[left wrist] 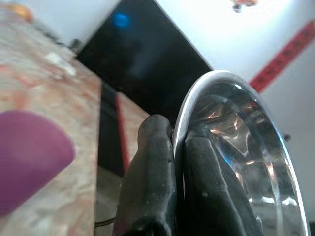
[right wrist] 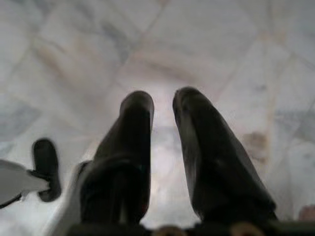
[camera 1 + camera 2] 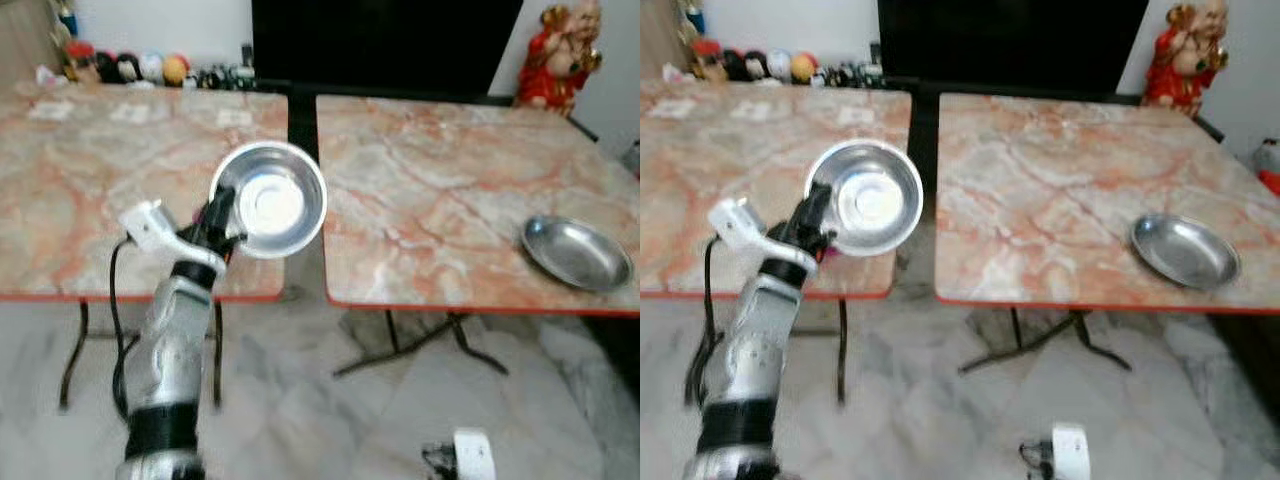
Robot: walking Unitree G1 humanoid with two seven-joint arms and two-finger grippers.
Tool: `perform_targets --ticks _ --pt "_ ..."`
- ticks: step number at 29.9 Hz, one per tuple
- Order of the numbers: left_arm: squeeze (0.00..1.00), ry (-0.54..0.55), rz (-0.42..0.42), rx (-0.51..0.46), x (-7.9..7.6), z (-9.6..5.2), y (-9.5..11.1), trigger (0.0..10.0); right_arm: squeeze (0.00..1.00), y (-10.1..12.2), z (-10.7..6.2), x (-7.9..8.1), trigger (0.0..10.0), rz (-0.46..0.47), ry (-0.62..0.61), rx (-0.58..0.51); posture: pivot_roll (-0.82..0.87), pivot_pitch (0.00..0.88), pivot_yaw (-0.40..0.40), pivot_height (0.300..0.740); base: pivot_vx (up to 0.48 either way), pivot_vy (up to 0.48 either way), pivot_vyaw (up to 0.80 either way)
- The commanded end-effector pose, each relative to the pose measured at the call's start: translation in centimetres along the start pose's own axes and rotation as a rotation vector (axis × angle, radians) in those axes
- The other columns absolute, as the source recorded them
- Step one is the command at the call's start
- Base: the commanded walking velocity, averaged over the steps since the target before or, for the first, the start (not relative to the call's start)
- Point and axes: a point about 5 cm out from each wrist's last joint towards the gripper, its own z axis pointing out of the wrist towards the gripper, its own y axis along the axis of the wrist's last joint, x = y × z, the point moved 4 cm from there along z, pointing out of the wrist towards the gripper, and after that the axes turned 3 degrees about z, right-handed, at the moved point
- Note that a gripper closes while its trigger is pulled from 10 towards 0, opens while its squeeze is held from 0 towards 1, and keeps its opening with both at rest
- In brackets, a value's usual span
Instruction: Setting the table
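Steel catches the light in front of me: my left gripper (image 3: 222, 222) pinches the rim of a shiny round bowl (image 3: 270, 198) and holds it up in the air, tilted so its hollow faces my head camera. It hangs over the near edge of the left marble table (image 3: 80, 180), close to the dark gap between the two tables. From the left wrist I see the two black fingers (image 1: 152, 172) pressed on either side of the thin rim, one inside the bowl and one outside.

On the right marble table (image 3: 430, 190) a second steel dish (image 3: 577, 252) lies flat near the front right corner, well apart from the bowl I hold.

My right gripper (image 2: 162, 123) hangs low over the pale marble floor (image 2: 221, 59), its fingers slightly spread with nothing between them.

At the far edge of the left table sits a row of small toys (image 3: 130, 68), and a red figurine (image 3: 558, 50) stands behind the right table.
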Motion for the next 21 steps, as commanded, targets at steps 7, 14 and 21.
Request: perform_targets --ticks 7,14,21 --pt "0.00 -0.033 0.065 0.036 -1.2 0.3 -0.5 10.0 0.00 0.3 0.0 -0.8 10.0 -0.006 -0.018 -0.004 0.09 0.000 -0.076 0.740 0.000 -0.129 0.00" --pt "0.00 -0.039 0.075 0.053 -1.2 0.1 -0.9 10.0 0.00 0.3 0.0 -0.8 10.0 -0.006 -0.016 -0.005 0.09 0.000 -0.077 0.740 0.000 0.000 0.00" --pt "0.00 -0.061 0.094 0.064 -1.6 0.1 -1.1 10.0 0.00 0.3 0.0 -0.7 10.0 -0.007 -0.015 -0.002 0.09 0.000 -0.076 0.740 0.000 0.000 0.00"
